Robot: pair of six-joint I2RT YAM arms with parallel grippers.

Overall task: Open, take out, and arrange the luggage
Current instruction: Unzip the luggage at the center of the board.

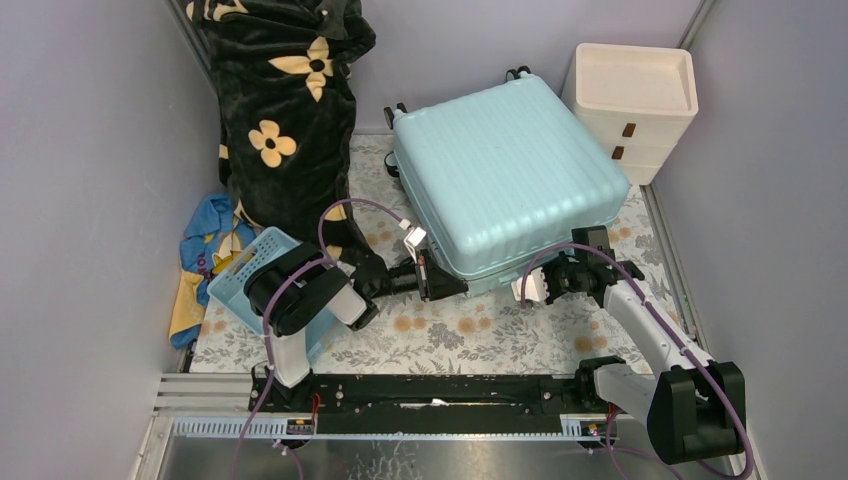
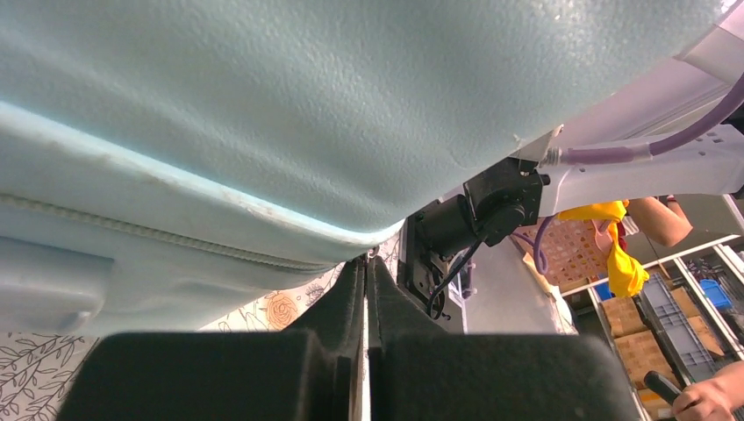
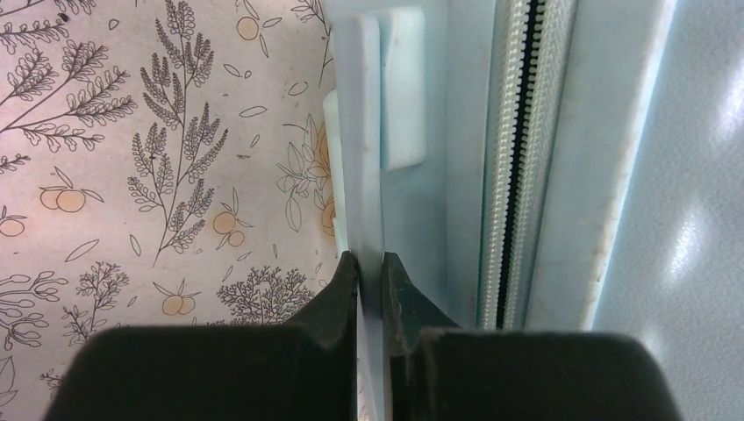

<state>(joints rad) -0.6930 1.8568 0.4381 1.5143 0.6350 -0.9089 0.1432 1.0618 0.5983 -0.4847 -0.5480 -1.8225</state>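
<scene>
The luggage (image 1: pixel 510 170), a pale aqua ribbed suitcase, lies flat and closed on the floral mat (image 1: pixel 450 335). My left gripper (image 1: pixel 432 272) is at its near left corner. In the left wrist view the shell (image 2: pixel 263 105) fills the top, and the zipper seam runs down to my shut left gripper (image 2: pixel 368 263), where a small metal bit that looks like the zipper pull (image 2: pixel 372 253) shows. My right gripper (image 1: pixel 588 243) is at the near right edge. In the right wrist view it (image 3: pixel 369 263) is shut on the flat aqua side handle (image 3: pixel 361 158), beside the zipper (image 3: pixel 513 175).
A black flowered blanket (image 1: pixel 290 100) stands at the back left. A small blue basket (image 1: pixel 240 270) sits by the left arm, with blue and yellow cloth (image 1: pixel 205 250) beside it. A cream drawer unit (image 1: pixel 635 100) stands at the back right. Grey walls close in both sides.
</scene>
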